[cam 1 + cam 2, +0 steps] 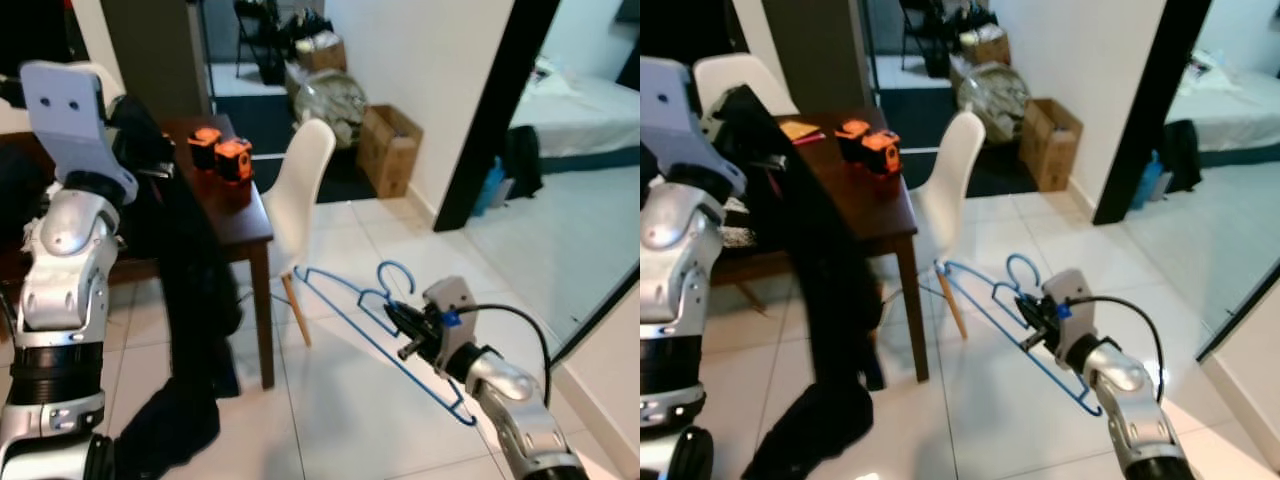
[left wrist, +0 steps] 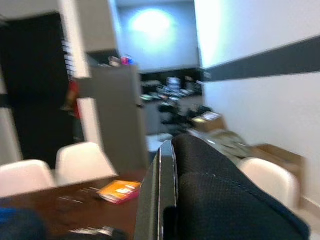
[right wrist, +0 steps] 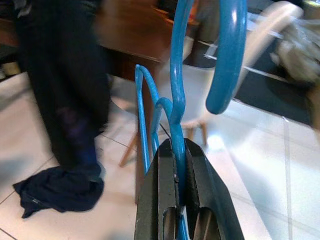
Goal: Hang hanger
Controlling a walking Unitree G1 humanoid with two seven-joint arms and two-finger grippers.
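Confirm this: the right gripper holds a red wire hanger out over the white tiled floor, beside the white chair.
Wrong colour only: the thin wire hanger is blue, as the right wrist view shows. The right gripper does clamp it over the white tiled floor, beside the white moulded chair.

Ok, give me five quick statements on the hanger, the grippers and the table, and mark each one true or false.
1. The right gripper is shut on the blue hanger. True.
2. The hanger's hook is caught on the white chair. False: the hook is free, up in the air.
3. Two orange things sit on the brown table. True.
4. The left gripper holds the hanger too. False: it is shut on dark cloth.
5. Dark clothing lies heaped on the floor. True.
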